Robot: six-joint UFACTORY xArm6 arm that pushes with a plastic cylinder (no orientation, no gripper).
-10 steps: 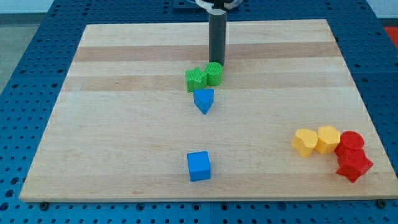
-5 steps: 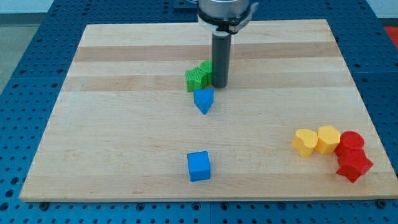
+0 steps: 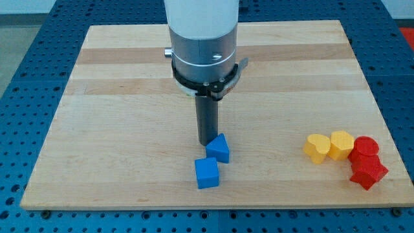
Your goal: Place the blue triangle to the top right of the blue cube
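Note:
The blue triangle (image 3: 219,148) lies near the view's bottom centre, just up and right of the blue cube (image 3: 207,173), their corners almost touching. My tip (image 3: 207,143) stands on the board at the triangle's upper left edge, touching it, directly above the cube in the view. The arm's wide grey body hides the board's middle behind it.
Two yellow blocks (image 3: 329,146) and two red blocks (image 3: 367,162) cluster at the view's lower right near the board's edge. The green blocks seen earlier are hidden behind the arm.
My tip has moved toward the view's bottom, passing the green blocks and pushing the blue triangle down to beside the blue cube. The arm now covers the green blocks.

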